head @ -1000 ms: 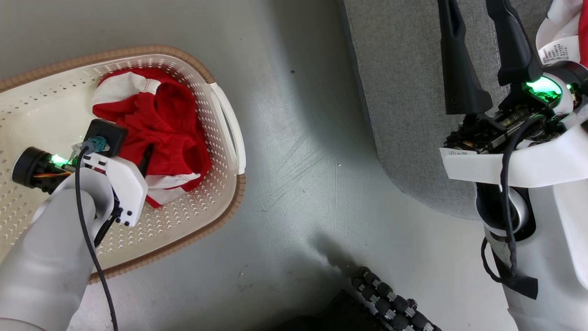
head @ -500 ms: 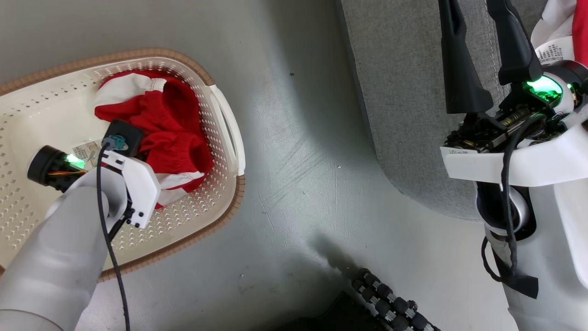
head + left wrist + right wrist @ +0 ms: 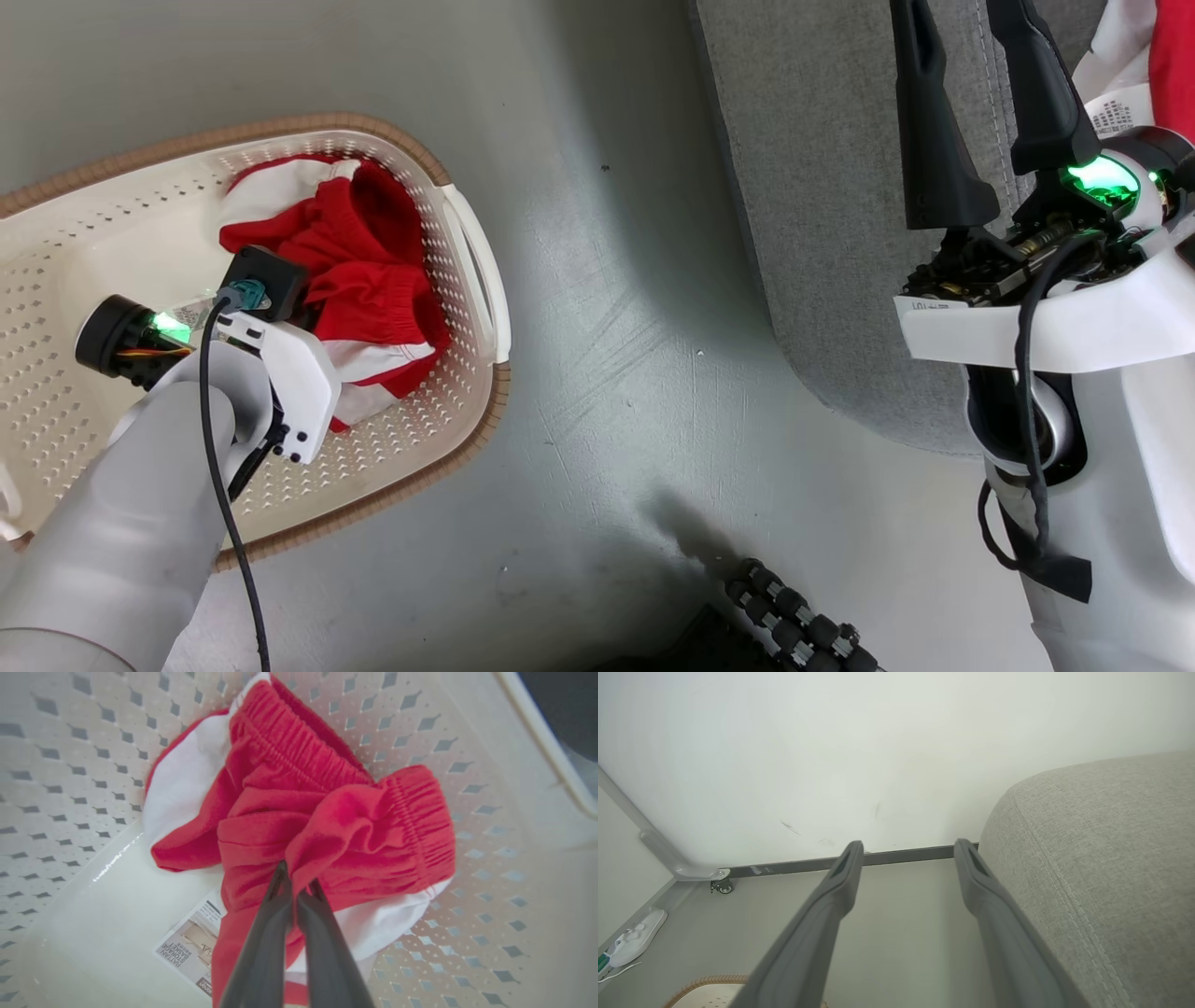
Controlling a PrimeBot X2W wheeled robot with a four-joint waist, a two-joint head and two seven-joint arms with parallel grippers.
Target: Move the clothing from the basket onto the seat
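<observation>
Your left hand (image 3: 295, 884) is clamped on the clothing (image 3: 336, 826) at the three o'clock end of the basket (image 3: 112, 233), not yet lifted out. Another red piece (image 3: 1174, 65) seems already on the seat (image 3: 822, 187). Your right hand (image 3: 908, 851) gapes wide, empty.

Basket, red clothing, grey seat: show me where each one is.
basket (image 3: 84, 233), head view, bare perforated inner wall.
red clothing (image 3: 336, 830), left wrist view, bunched red fold.
grey seat (image 3: 1101, 858), right wrist view, upholstered top.

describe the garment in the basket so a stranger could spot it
Find the cream perforated basket on the floor left of the grey seat. Bunched at its seat-side end lies the clothing: bright red with white panels, pinched by the left gripper.
</observation>
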